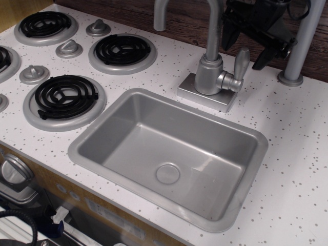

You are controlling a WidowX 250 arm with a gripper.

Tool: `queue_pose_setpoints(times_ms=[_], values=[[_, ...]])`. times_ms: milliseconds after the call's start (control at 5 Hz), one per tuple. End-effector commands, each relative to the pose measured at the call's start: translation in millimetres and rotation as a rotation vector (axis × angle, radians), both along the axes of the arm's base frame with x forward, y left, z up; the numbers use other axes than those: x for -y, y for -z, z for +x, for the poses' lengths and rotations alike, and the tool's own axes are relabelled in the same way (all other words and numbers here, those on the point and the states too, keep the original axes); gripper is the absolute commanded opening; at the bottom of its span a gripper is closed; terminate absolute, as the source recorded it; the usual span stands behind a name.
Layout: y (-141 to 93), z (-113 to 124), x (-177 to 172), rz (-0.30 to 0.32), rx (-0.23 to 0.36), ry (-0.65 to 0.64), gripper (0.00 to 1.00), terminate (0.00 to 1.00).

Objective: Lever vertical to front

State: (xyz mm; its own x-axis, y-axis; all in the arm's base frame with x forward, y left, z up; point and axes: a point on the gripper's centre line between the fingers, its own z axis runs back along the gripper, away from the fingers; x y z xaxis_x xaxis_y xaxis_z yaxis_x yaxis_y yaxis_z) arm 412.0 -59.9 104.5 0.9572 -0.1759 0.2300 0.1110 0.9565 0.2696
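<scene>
No readable brands or writing anywhere. Front left, under the desk (302, 169) edge, dark parts are cut off, can't make out. Sink (241, 205) sits mid-desk w/ burners (64, 96) and knobs (34, 73) to its left. Behind the sink, lever (240, 64) stands upright on the faucet (209, 77) body's right side. Hand (256, 38) hovers above-right of lever, apart, jaws spread, empty; its top is cropped.

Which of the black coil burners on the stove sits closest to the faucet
The rear right burner, beside the sink's back corner. It lies nearest the faucet; the others sit farther left.
</scene>
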Motion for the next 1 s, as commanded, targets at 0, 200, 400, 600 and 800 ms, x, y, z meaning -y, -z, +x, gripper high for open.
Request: queue_pose_setpoints(times_ms=[0, 200, 400, 600, 800], values=[[-19, 16, 2, -0.003, 0.041, 0.04, 1.0, 0.0], [-15, 18, 1, -0.01, 0.039, 0.045, 1.0, 0.0], [-12, 21, 0, -0.018, 0.036, 0.042, 0.0, 0.0], [-9, 16, -2, -0.022, 0.039, 0.02, 0.0, 0.0], [-5, 10, -2, -0.028, 0.031, -0.001, 0.0, 0.0]])
